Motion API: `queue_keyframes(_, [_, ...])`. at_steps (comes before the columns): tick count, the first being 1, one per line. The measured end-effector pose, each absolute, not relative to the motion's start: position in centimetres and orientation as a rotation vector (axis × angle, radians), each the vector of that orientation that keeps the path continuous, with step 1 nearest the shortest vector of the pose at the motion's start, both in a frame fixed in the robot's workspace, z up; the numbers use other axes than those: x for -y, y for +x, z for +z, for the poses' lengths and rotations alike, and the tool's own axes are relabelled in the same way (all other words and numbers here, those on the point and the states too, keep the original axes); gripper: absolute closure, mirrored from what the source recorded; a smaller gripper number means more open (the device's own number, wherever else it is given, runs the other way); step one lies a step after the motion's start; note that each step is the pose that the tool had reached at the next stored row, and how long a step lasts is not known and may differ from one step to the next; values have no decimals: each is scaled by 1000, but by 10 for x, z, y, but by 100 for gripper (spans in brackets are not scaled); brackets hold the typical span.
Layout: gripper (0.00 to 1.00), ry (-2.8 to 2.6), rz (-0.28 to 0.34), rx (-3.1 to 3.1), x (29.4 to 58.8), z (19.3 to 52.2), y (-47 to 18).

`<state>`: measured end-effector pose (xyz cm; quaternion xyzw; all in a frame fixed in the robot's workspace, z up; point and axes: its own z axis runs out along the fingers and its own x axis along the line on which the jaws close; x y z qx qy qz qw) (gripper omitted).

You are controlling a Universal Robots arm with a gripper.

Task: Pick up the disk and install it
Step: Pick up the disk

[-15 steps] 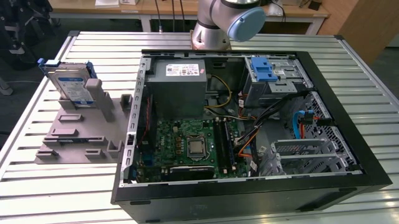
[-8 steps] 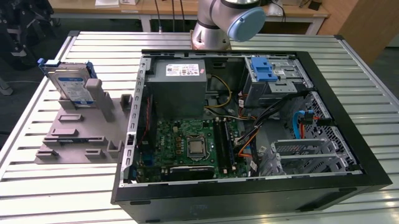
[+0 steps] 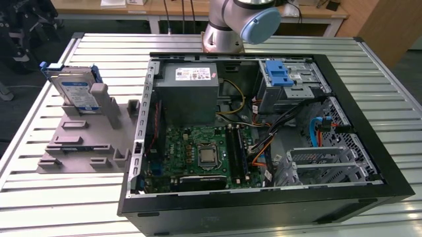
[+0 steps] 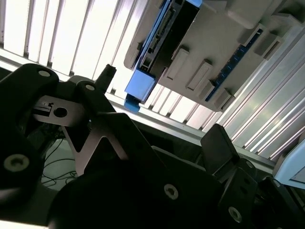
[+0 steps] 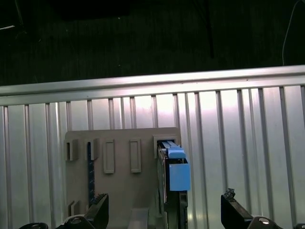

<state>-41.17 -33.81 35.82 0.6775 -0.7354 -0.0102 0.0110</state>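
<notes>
While the disk [image 5: 177, 175] stands in its fixture [image 5: 121, 195], spread fingers [image 5: 98, 211] hover clear.

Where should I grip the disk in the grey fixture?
Probably by its two broad faces at the free upper edge, coming from above: the disk stands on edge in the grey fixture, whose post covers its lower part.

Tabletop [image 3: 53, 197]: ribbed bare metal, bright and reflective. Fixture [image 3: 79, 143]: grey plastic, matt, smooth. Disk [image 3: 74, 91], ahead of the tool [image 5: 166, 207]: silver metal body with a paper label and a smooth blue plastic frame. Tool fingers [image 5: 97, 210]: matt black. Computer case [image 3: 264, 217]: dull black metal.
</notes>
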Motion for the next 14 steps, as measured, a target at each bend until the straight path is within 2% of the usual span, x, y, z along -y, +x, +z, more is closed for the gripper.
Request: queue_keyframes(14, [1, 2124, -10, 2305, 338, 356, -413])
